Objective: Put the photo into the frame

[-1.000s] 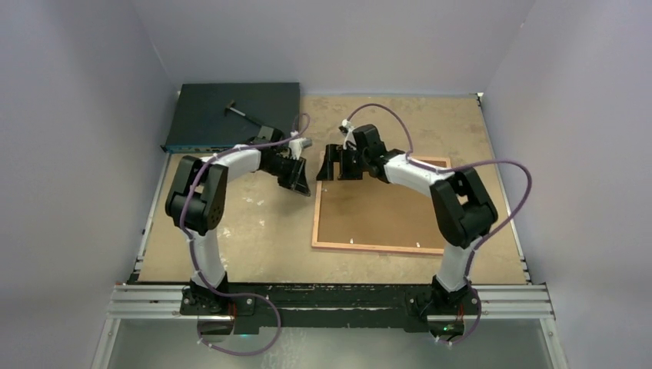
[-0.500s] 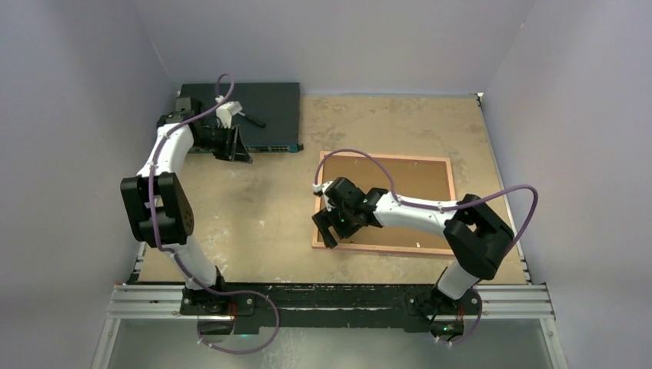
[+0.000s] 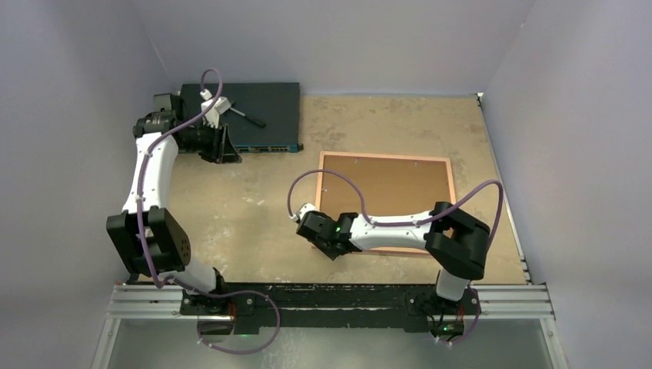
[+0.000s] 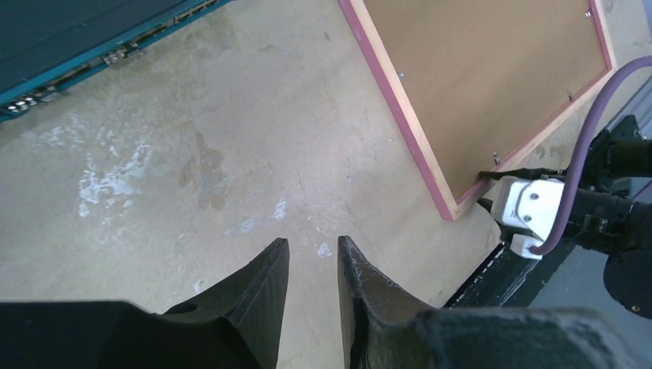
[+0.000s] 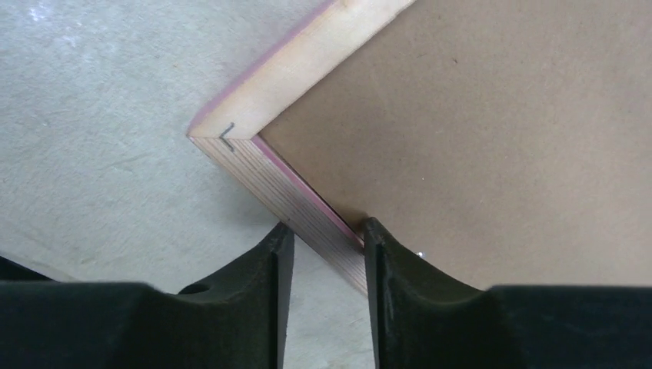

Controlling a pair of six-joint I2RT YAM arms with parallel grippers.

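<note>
pink-edged rectangular wooden picture frame (image 3: 384, 156) lies back-up on tan surface (image 3: 254, 207), 3 o'clock of centre, flat brown backing board (image 3: 384, 188) seated inside; right end effector (image 5: 324, 229) at frame's 7 o'clock corner, pinching rail; left end effector (image 4: 313, 244) at 10 o'clock beside dark flat electronics box (image 3: 261, 104), fingers nearly pressed together, holding nothing
</note>
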